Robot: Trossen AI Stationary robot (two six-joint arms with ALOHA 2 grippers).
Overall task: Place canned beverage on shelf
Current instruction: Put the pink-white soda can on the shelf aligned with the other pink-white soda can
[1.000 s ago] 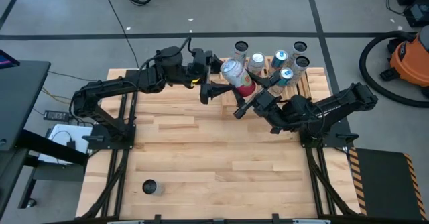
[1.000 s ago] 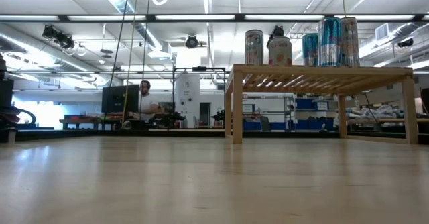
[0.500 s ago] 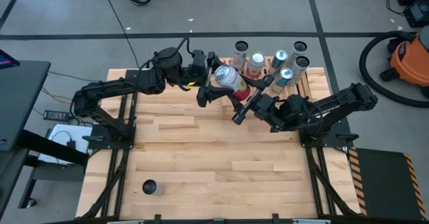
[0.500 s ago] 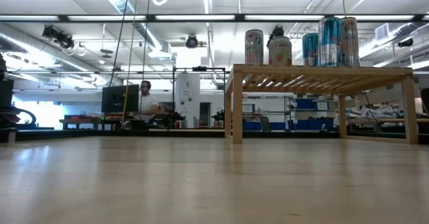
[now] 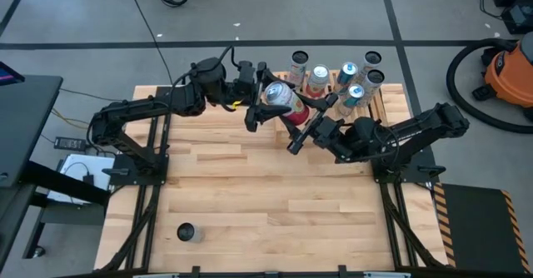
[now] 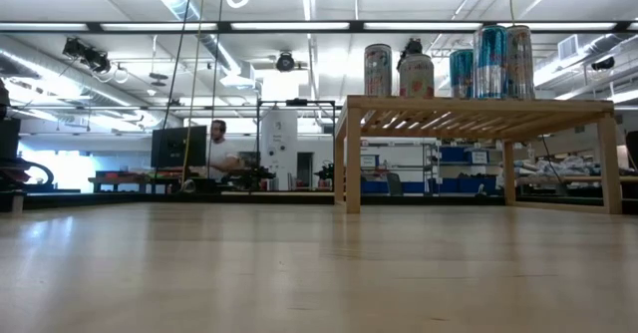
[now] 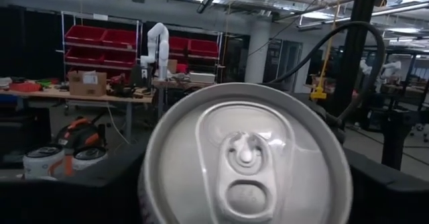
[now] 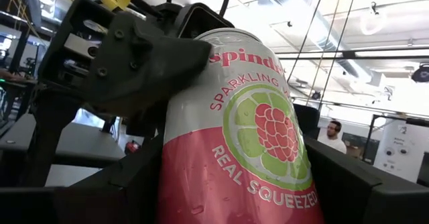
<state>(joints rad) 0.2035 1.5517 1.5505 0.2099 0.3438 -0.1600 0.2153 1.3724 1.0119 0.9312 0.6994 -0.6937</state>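
A canned beverage (image 5: 287, 101), white above and pink below with a raspberry-and-lime print, hangs tilted in the air between my two grippers. This is at the table's far middle, just left of the shelf (image 5: 385, 103). My left gripper (image 5: 260, 96) faces the can's silver top (image 7: 244, 157), with its fingers still closing round that end. My right gripper (image 5: 311, 120) is shut on the pink lower half. The shelf (image 6: 478, 107) is a low slatted wooden rack. Several cans (image 6: 417, 74) stand upright on it. Neither gripper shows in the low view. My left gripper comes at the can level from the table's left, looking straight onto the lid. One finger (image 8: 151, 63) lies flat against the white wall just below the top rim (image 8: 201, 49); the other is hidden behind the can. My right gripper pinches the can's pink lower half (image 8: 201, 184) between its two fingers, one on each side of the wall. It comes from the table's right, slanting upward. The can is lifted clear, its top tipped toward the left gripper.
Several cans (image 5: 347, 72) crowd the shelf's far part at the table's back right. A small dark round object (image 5: 186, 232) sits near the front left corner. The wide wooden tabletop (image 5: 266, 195) in front of the arms is bare.
My right gripper has turned and carried the can a little toward the table's left, tipping its top toward my left gripper. The can's top end now lies between the left gripper's fingers.
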